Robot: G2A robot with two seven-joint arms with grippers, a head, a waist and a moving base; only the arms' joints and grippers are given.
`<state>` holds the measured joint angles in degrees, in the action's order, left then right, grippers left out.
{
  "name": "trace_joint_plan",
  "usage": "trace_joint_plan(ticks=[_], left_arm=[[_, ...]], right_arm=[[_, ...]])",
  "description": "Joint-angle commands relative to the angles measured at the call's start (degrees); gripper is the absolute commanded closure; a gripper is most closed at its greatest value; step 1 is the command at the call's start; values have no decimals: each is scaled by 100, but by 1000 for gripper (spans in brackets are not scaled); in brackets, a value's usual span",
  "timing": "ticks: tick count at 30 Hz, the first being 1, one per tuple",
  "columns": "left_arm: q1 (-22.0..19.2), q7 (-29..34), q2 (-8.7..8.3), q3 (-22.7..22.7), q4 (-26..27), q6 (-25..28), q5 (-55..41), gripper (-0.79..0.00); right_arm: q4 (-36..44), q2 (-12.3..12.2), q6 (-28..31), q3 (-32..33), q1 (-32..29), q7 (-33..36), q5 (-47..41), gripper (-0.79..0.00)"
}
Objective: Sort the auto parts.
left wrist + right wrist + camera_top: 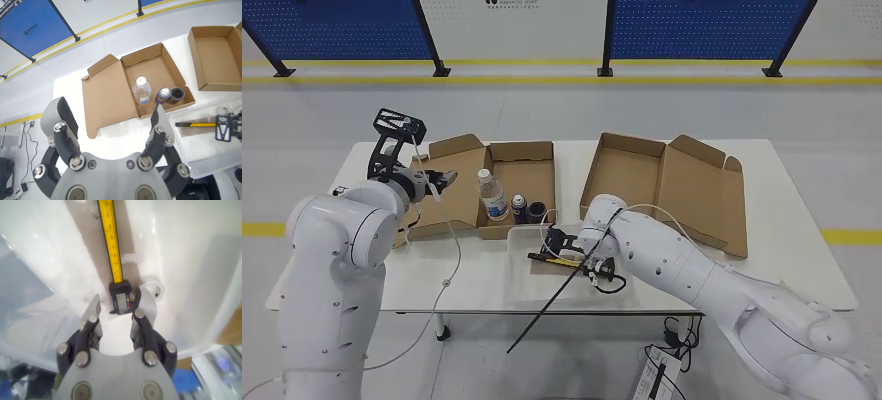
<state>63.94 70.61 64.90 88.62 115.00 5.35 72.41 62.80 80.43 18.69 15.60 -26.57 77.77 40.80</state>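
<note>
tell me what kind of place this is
Probably a factory floor or industrial workshop bay: yellow floor lines, blue panels on black stands behind, and a white table with open cardboard boxes for sorting.

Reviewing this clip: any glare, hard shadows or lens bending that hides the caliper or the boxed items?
Right wrist view: highlights dot the clear bin walls, yet the caliper reads plainly, a soft shadow beside it. Left wrist view: the wide lens bows the yellow floor line; bottle, spray can and black cylinder are evenly lit. Top view: even light, no glare on the table.
</note>
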Motion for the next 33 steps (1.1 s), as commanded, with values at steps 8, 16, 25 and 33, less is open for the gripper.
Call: trace_joint_plan(ticks=[8,16,25,33], left_arm=[[0,0,0,0,0,0,0,-785],[0,0,0,0,0,0,0,-785],[0,0,0,0,0,0,0,-785],[0,0,0,0,0,0,0,-785]], right_arm=[[-348,185,120,-6,8,-25,-30,-354],[-525,301,246,11,0,15,-56,-339],[-697,378,307,59,-23,49,-35,-336],[-803,423,391,101,-43,135,-23,-280]])
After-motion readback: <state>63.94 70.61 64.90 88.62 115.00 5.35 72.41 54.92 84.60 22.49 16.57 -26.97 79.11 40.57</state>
